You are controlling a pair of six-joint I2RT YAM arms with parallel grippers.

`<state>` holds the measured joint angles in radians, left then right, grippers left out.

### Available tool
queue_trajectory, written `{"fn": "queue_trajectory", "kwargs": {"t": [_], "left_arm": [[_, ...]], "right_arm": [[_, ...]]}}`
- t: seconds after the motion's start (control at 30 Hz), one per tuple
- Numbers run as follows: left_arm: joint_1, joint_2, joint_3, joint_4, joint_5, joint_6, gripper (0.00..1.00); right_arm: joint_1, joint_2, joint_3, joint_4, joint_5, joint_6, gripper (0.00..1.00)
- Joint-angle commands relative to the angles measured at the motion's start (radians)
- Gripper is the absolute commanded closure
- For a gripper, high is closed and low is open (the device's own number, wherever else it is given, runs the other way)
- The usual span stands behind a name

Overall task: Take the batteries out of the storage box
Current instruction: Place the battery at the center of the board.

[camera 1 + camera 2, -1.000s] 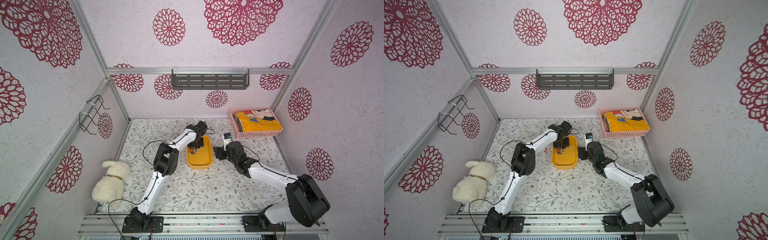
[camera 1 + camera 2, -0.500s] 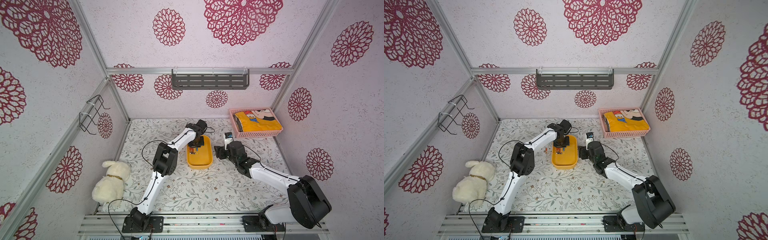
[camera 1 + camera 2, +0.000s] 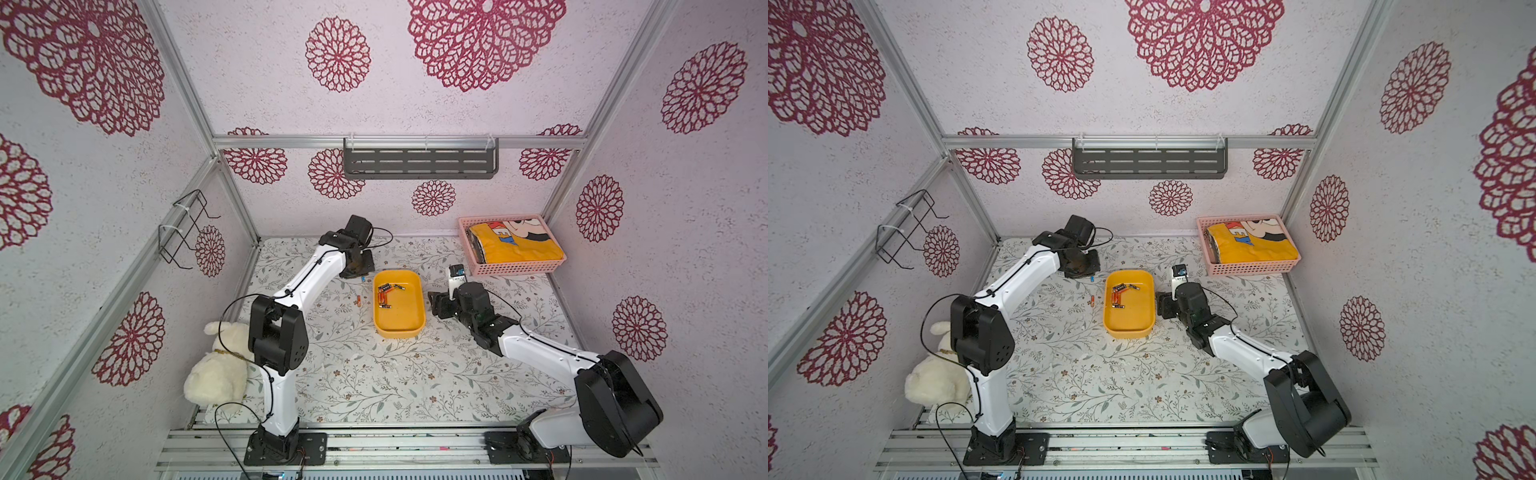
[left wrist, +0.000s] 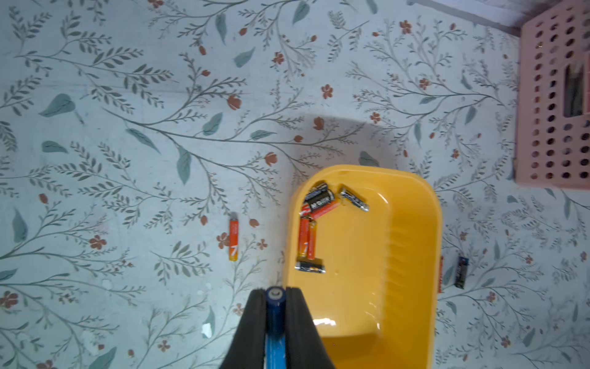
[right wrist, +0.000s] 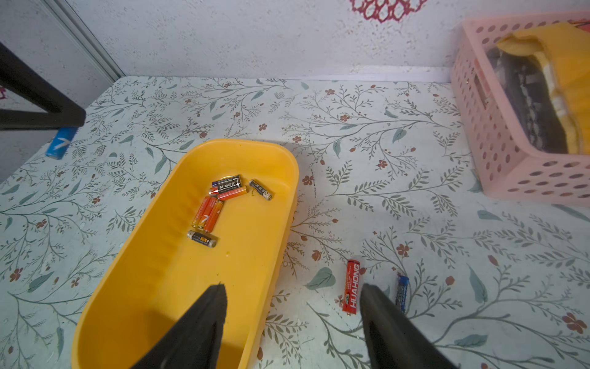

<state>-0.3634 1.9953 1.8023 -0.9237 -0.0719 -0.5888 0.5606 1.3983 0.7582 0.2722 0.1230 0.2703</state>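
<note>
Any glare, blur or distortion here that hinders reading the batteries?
Left wrist view: the blue battery clamped in the left gripper is soft; a small glare spot sits on the storage box floor. Right wrist view: sharp, the red battery print legible. Both top views: wide-angle bowing, batteries tiny.

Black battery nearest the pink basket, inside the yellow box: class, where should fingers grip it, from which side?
Across the middle of the black battery, from straight above. It lies flat in the storage box with bare floor along both long sides, leaving room to straddle its slim body.
</note>
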Motion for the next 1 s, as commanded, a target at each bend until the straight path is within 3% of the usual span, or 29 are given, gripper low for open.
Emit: {"fn": "queue_trajectory", "kwargs": {"t": [0.0, 0.2, 0.57, 0.7, 0.8, 0.97], "left_arm": [[0.049, 0.021, -0.122, 0.084, 0.029, 0.071, 1.00], [0.089, 0.099, -0.187, 0.123, 0.014, 0.110, 1.00], [0.095, 0.196, -0.175, 0.150, -0.002, 0.118, 1.00], [0.095, 0.206, -0.174, 0.156, -0.014, 0.121, 0.90], [0.095, 0.210, -0.167, 0.149, -0.016, 0.121, 0.74], [0.094, 0.182, -0.154, 0.134, -0.020, 0.120, 0.69]], "right_arm": [[-0.004, -0.015, 0.004, 0.033, -0.017, -0.004, 0.28], [-0.004, -0.018, 0.004, 0.022, -0.015, -0.007, 0.28], [-0.002, -0.010, 0.012, 0.014, -0.016, -0.012, 0.28], [-0.001, -0.004, 0.015, 0.021, -0.025, -0.010, 0.28], [0.003, 0.009, 0.032, 0.013, -0.063, -0.019, 0.28], [0.017, 0.072, 0.134, -0.070, -0.226, -0.075, 0.30]]}}
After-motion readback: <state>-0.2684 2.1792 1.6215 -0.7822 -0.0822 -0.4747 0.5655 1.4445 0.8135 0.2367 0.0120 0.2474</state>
